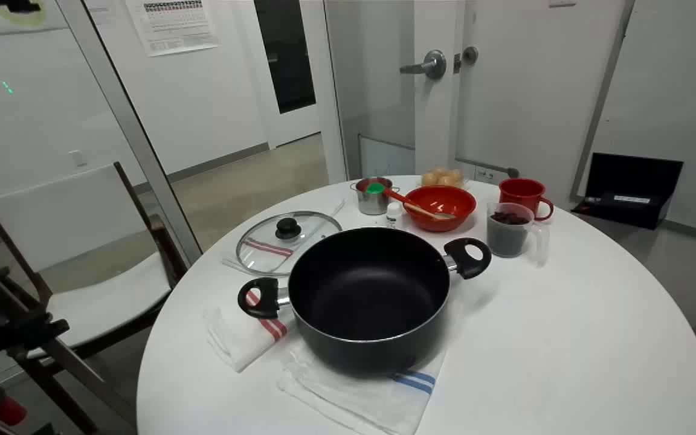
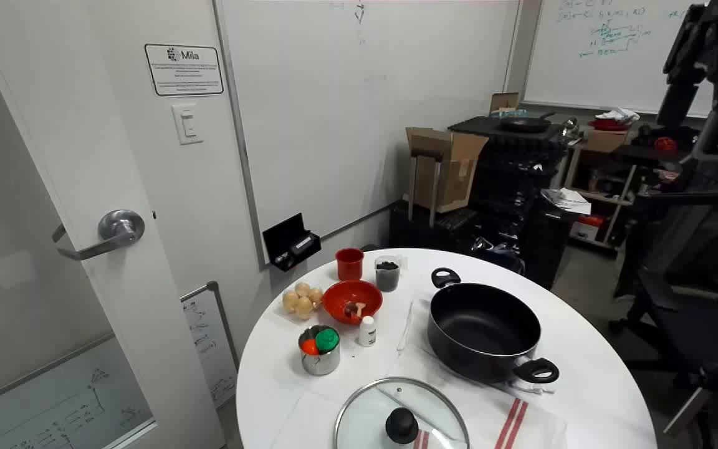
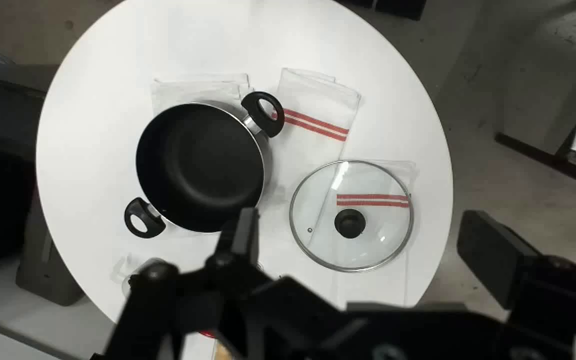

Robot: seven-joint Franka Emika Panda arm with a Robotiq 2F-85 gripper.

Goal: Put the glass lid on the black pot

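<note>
The glass lid, a transparent disc with a metal rim and black knob, lies knob-up on the table beside the pot. It shows in both exterior views (image 1: 269, 246) (image 2: 365, 405) and in the wrist view (image 3: 378, 245). The black pot stands upright and uncovered on folded cloths in both exterior views (image 1: 372, 296) (image 2: 483, 330) and in the wrist view (image 3: 200, 167). My gripper (image 3: 360, 237) is wide open and empty, high above the table, with the lid's knob between its fingers in the wrist view. The gripper also shows at the upper right of an exterior view (image 2: 695, 118).
Near the pot and lid stand a red bowl (image 1: 429, 202) with a utensil, a small steel pot (image 2: 320, 358), a white bottle (image 2: 367, 332), a measuring cup (image 1: 507, 235), a red mug (image 1: 523, 192) and egg-like items (image 2: 302, 300). Striped cloths (image 3: 313, 120) lie under lid and pot.
</note>
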